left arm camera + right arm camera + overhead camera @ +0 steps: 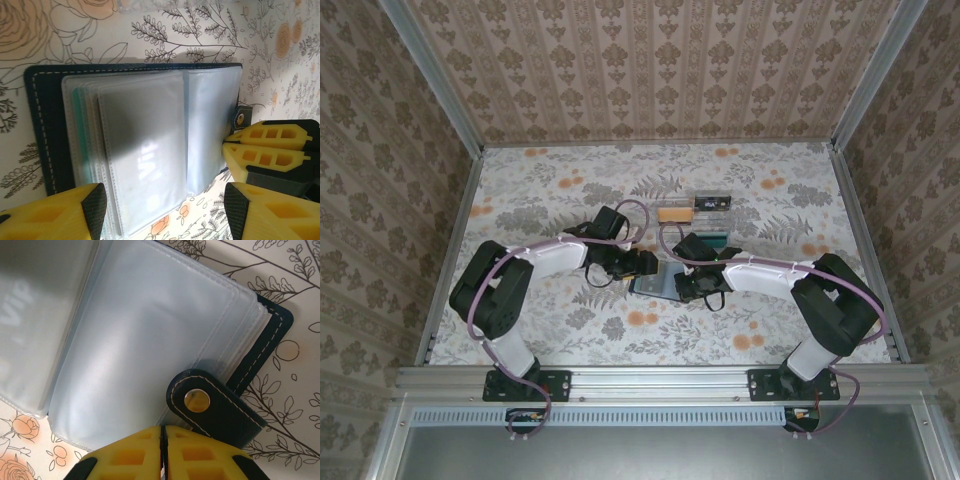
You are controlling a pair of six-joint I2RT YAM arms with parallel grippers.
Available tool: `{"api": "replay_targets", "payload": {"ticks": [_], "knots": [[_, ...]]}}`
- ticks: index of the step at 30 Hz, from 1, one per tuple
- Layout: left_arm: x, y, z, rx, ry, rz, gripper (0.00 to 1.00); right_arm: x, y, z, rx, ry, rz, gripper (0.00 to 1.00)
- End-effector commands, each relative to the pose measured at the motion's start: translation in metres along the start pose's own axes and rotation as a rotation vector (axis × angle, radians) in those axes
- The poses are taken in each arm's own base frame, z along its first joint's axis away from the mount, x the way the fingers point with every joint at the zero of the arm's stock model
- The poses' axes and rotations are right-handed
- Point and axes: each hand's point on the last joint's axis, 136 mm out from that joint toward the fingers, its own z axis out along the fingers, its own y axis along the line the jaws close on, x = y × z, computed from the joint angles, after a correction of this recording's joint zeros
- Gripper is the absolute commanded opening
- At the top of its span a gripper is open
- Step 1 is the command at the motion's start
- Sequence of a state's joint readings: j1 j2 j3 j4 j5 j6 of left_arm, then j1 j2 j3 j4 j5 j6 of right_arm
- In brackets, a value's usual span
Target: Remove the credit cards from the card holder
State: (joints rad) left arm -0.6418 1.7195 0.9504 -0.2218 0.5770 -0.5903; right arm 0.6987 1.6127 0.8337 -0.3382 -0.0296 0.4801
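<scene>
Patterned wallpaper walls (650, 60) box in a floral desk (570, 335), with metal rails along its edges.

- Card holder (655, 284): at mid-desk, between your two arms. It lies flat and open, inside facing up. From the top view its long axis looks to run left-right across the desk.
- From the left wrist the card holder (44, 125) shows its dark stitched cover on the left. A fan of frosted plastic sleeves (145, 150) is stacked over it, with the fold running away from the camera.
- A thin strip of teal card (76, 107) sits inside a rear sleeve, at the left of the stack.
- The snap tab (197, 401) points off the holder's right edge, toward your right arm.
- Left end effector (165, 207): released, jaws wide, hanging over the near edge of the sleeves and gripping nothing. It also shows from the top view (642, 264).
- Right end effector (161, 440): clenched, tips together with nothing between them, right at the tab. You cannot tell whether it presses on the holder. The left wrist view (229, 146) places it at the right edge, just below the snap.
- Room: bare desk lies near, left and right of the holder. On the far side lie a tan piece (671, 213) and a dark-and-clear piece (712, 203), well apart from the holder.
</scene>
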Motion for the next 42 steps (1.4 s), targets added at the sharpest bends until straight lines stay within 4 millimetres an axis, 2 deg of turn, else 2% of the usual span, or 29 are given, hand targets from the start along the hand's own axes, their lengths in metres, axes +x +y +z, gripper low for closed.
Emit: {"api": "replay_targets", "payload": {"ticks": [1, 11, 18, 29, 42], "knots": [[0.000, -0.007, 0.007, 0.035, 0.027, 0.017, 0.66, 0.015, -0.011, 0.014, 0.050, 0.046, 0.014, 0.12], [0.007, 0.006, 0.016, -0.004, 0.072, -0.003, 0.66, 0.015, -0.010, 0.015, 0.049, 0.049, 0.013, 0.12], [0.009, -0.015, 0.022, 0.100, 0.099, 0.028, 0.68, 0.016, -0.010, 0.016, 0.046, 0.052, 0.017, 0.12], [0.011, -0.024, 0.021, 0.142, 0.107, 0.049, 0.86, 0.016, -0.010, 0.017, 0.047, 0.053, 0.019, 0.12], [0.012, -0.042, 0.019, 0.212, 0.123, 0.082, 0.81, 0.017, -0.011, 0.018, 0.050, 0.054, 0.022, 0.12]]}}
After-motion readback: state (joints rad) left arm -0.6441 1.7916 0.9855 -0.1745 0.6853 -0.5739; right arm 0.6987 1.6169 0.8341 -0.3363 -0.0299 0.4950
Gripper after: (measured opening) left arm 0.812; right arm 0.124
